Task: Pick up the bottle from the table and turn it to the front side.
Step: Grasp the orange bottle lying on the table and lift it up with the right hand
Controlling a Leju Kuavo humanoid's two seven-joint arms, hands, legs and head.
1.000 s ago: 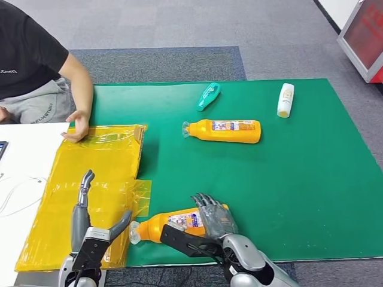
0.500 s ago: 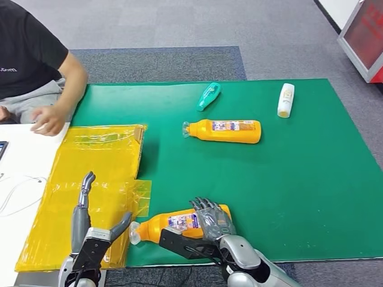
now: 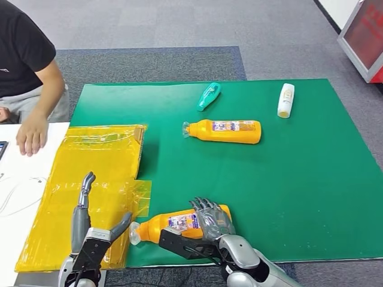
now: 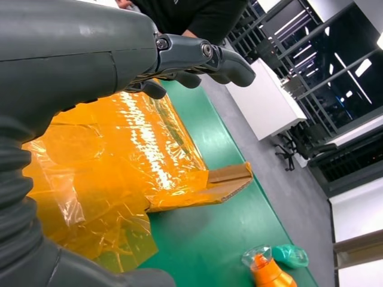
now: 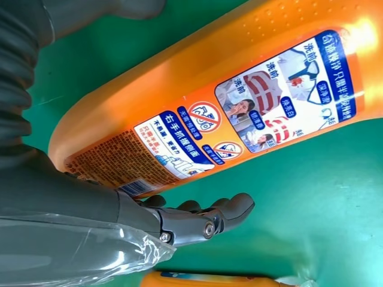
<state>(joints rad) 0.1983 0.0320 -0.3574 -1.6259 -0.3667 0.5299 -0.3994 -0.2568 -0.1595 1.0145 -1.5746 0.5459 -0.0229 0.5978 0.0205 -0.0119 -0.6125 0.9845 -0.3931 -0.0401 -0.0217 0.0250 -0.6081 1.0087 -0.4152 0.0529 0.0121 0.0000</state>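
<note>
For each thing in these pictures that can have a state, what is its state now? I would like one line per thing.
Near orange bottle: lying on its side, label up, capped, under the right hand.
Right hand: fingers curled over the near orange bottle.
Left hand: open, holding nothing, above the yellow film.
Far orange bottle: lying on its side, capped.
Teal bottle: lying flat.
White bottle: lying flat.
Green mat: spread flat.

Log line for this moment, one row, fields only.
right hand: laid over near orange bottle, grasp unconfirmed | bottle: lying on green mat | left hand: open, idle
</note>
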